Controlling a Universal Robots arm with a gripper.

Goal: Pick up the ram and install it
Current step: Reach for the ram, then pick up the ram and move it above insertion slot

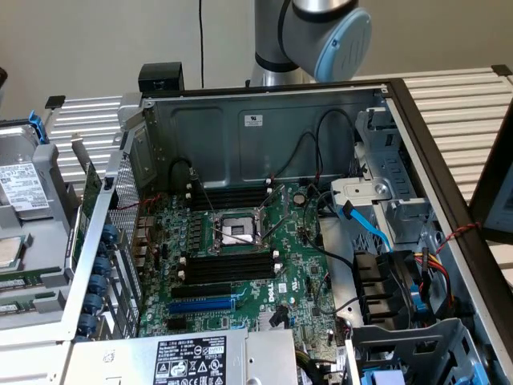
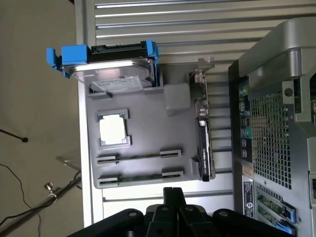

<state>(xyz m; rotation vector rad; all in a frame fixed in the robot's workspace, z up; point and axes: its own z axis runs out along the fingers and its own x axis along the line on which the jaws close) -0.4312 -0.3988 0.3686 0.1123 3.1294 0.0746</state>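
The case (image 1: 264,140) lies open, its memory slots (image 1: 228,265) empty, so nothing is installed yet. Beside it, the grey tray (image 2: 148,128) holds the ram (image 2: 140,177), seated in its holder and not yet picked up. The claw (image 2: 173,193) hovers near that stick, closed and holding nothing.

You're in a robotics lab or workshop — a robot arm (image 1: 321,32), an open computer case (image 1: 240,152) on a slatted metal table (image 1: 457,88), a parts tray (image 2: 148,133) alongside.
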